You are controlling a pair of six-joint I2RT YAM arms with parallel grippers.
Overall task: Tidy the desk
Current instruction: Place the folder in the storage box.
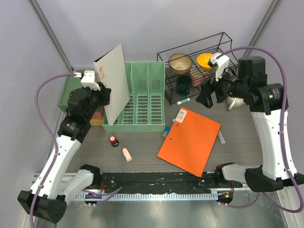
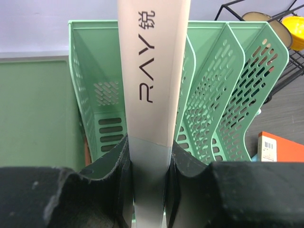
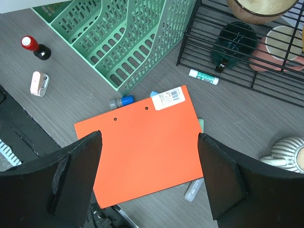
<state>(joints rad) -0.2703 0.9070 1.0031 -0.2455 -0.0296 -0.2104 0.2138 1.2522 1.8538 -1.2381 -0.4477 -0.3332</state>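
Two grippers: left gripper [image 2: 148, 159] clamps a white folder [image 1: 115, 80] before the green rack [image 1: 142, 102]; right gripper [image 3: 149, 175] gapes empty above an orange folder [image 3: 142, 142].

Left gripper [image 2: 148, 190]: black jaws are pressing both faces of a tall pale stiff folder [image 2: 153, 71] lettered RAY, which is standing upright. Behind it, a mint-green slotted plastic file rack [image 2: 218, 95] is sitting on the dark wood-grain desk [image 2: 285, 111]. Cannot tell whether the folder is entering a slot. At right, a corner of a flat orange folder [image 2: 285, 152] is lying, with a barcode label showing.
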